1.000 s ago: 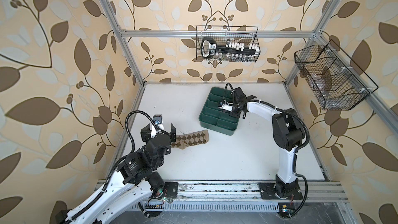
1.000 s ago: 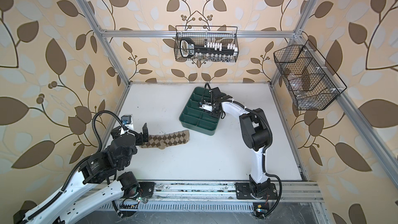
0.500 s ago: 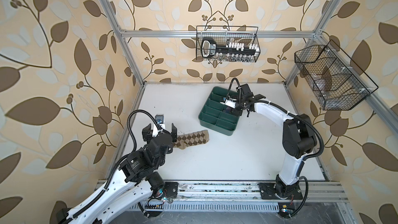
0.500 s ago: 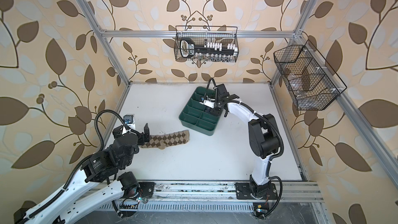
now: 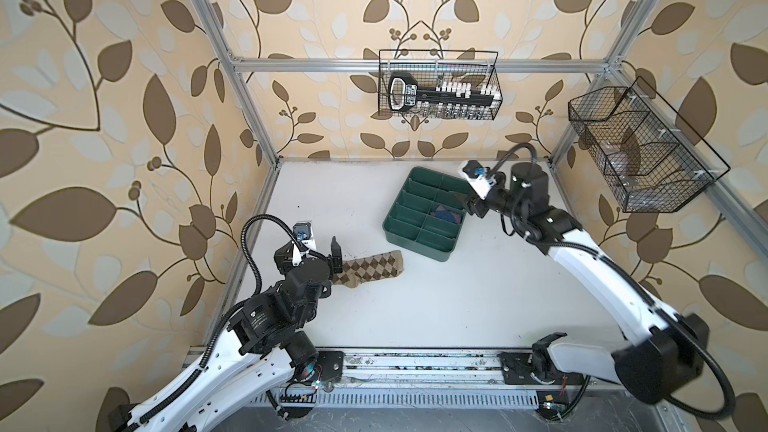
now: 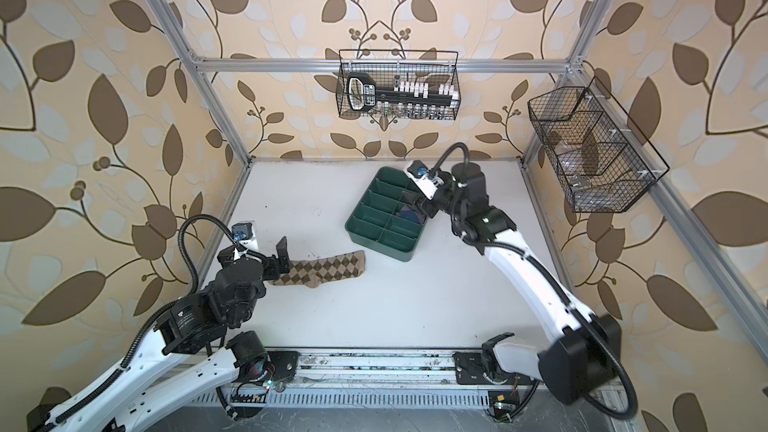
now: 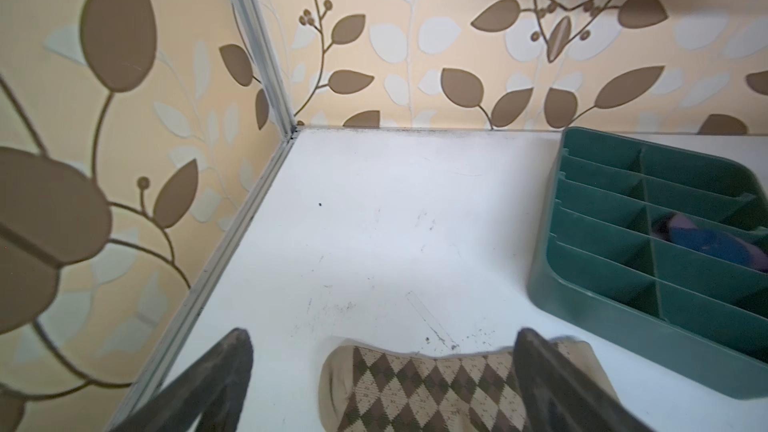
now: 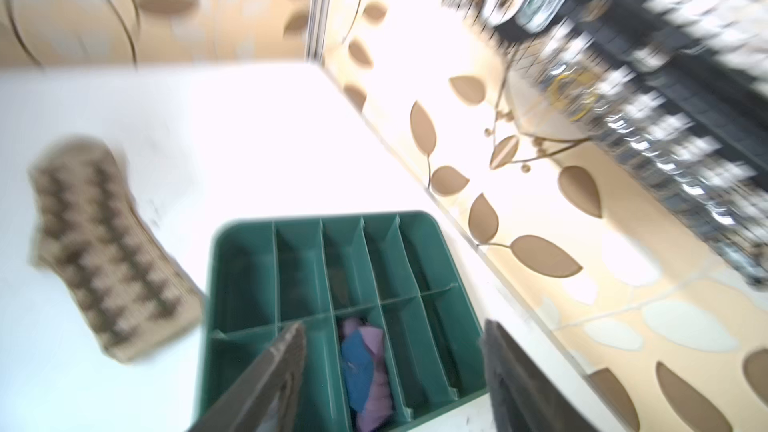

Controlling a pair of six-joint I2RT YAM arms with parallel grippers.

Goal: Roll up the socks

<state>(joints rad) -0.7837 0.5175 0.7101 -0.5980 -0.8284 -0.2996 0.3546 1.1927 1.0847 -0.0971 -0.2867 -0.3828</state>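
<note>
The right arm has drawn back from the green plastic divided tray [image 5: 415, 245]. Nearest me, the left gripper [image 7: 382, 336], jaws spread wide, stands over one end of the tan sock with brown argyle diamonds [image 5: 370, 270], flat on the white table [image 5: 415, 309]. Farther back, the purple-and-navy sock [image 5: 448, 214] lies bunched in a tray compartment. The right gripper [image 8: 395, 351] hangs empty at the tray's edge, jaws apart.

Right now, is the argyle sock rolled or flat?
Flat. The argyle sock lies spread full length on the table, no roll started; the open left gripper is over one end.
</note>
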